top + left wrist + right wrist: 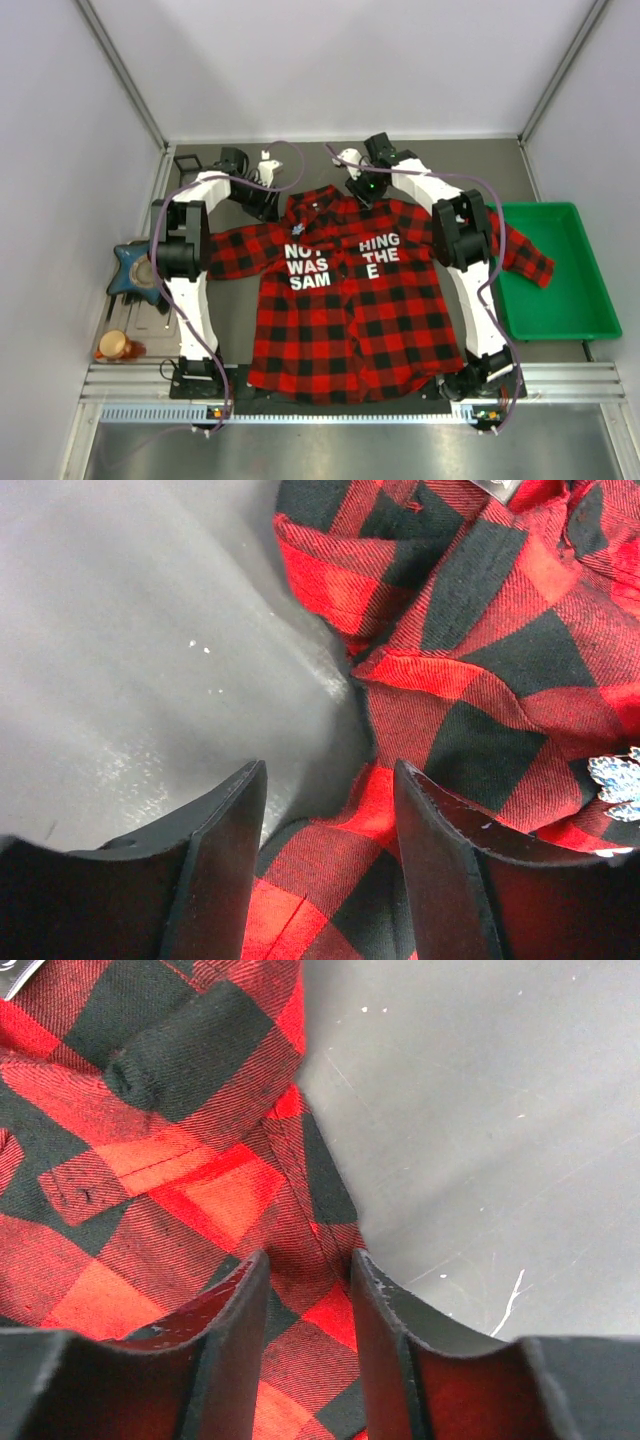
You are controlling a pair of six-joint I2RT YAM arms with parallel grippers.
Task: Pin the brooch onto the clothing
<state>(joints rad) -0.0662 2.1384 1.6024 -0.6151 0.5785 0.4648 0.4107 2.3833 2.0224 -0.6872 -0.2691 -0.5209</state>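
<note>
- One big red-and-black plaid shirt (340, 320) is spread flat across the middle of the desk (470, 165). Its collar points toward the far edge and its hem is right at the near edge.
- White block letters on the chest read "NOT WAS SAM" on the left panel and "HING THE E" on the right one. That's three lines each, split by the button strip.
- The brooch (298, 228) is a tiny pale bluish leaf-looking thing. It sits on the shirt just under the collar, directly above the "NOT". In the left wrist view it shows at the right border, lying on the plaid.
- Left fingers (225, 850) are at the collar's left side, spread apart, over the spot where the shirt's edge meets bare desk. Cloth shows in the gap, nothing clamped.
- Right fingers (235, 1340) are at the collar's right side, also apart but with a narrower gap and a shirt seam running into it. Doesn't look pinched.
- The right sleeve ends over the rim of a green tray (590, 320) at the desk's right edge.
- By the left edge there's a dark blue star-shaped thing (130, 262). Closer to the near-left corner is a round orange-brown thing (115, 345).
</note>
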